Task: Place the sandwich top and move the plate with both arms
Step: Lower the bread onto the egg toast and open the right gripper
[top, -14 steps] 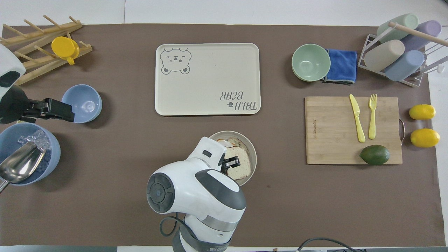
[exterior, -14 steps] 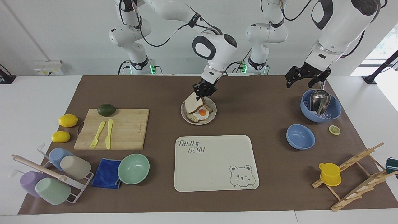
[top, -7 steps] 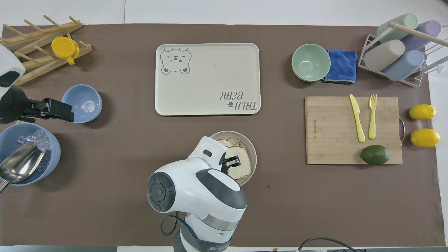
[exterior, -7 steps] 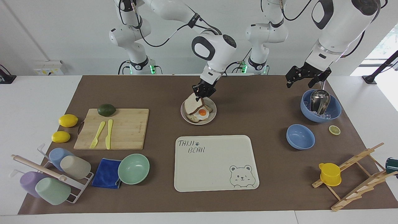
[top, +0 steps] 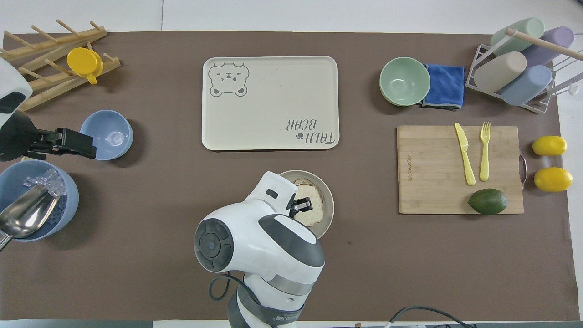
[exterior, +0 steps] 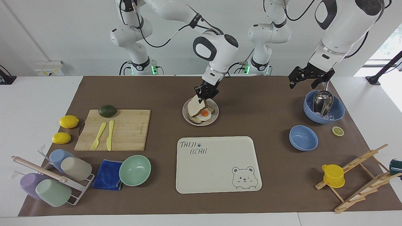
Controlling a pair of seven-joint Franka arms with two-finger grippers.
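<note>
Gripping tilted sandwich top [exterior: 195,105] over plate [exterior: 214,120], right hand [exterior: 205,92]; left hand [exterior: 309,80] open

You have one high camera facing the robots, one steeply overhead from their end; both share the whole brown mat [exterior: 270,103] [top: 159,205].

A matt brown paper-like sheet [exterior: 267,175] covers the glossy white table [exterior: 31,103], and on it the cutting board [exterior: 125,131] and the peg rack [exterior: 361,179] are pale, unvarnished-looking wood. The scoop [exterior: 323,102] is shiny polished metal, the blue cloth [exterior: 108,174] is soft and fuzzy, and the bear tray [exterior: 216,169], mint-green bowl [exterior: 135,170] and yellow fork [exterior: 99,135] look like smooth matt plastic. The arms [exterior: 216,47] have glossy white shells with matt black grippers, and the sandwich top [exterior: 195,106] looks porous and dry.
</note>
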